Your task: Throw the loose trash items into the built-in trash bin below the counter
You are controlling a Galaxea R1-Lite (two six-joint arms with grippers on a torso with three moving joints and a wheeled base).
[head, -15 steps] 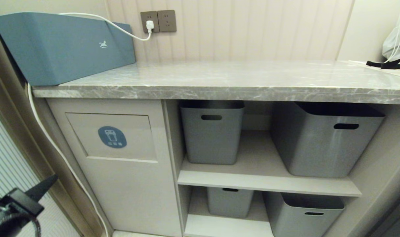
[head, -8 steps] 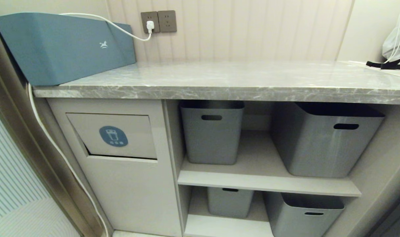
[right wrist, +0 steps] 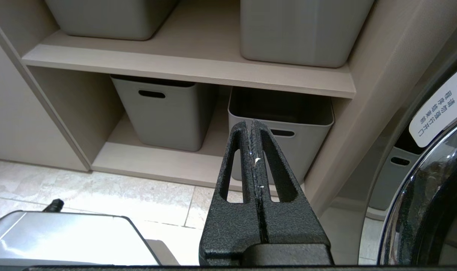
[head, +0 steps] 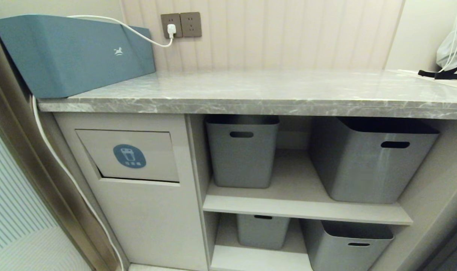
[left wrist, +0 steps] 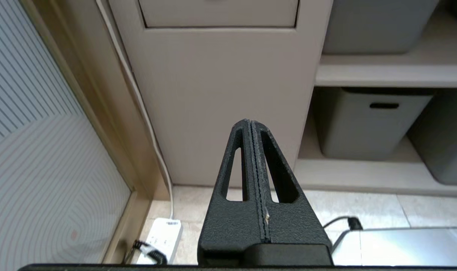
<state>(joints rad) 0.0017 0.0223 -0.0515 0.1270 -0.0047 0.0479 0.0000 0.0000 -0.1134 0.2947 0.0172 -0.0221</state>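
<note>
both grippers, left [left wrist: 251, 126] and right [right wrist: 251, 126], closed, empty, low. counter [head: 251, 90] shows no trash; bin [head: 128, 156] flap may stay ajar.

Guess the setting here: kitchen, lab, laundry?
Probably a home laundry or utility nook. A marble-look counter tops a beige cabinet with a built-in trash bin flap, grey tubs fill open shelves, and a round glass appliance door, likely a washer's, stands at the right.

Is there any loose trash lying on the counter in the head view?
No, the counter shows only the teal box at its left end and a bag at its right end.
</note>
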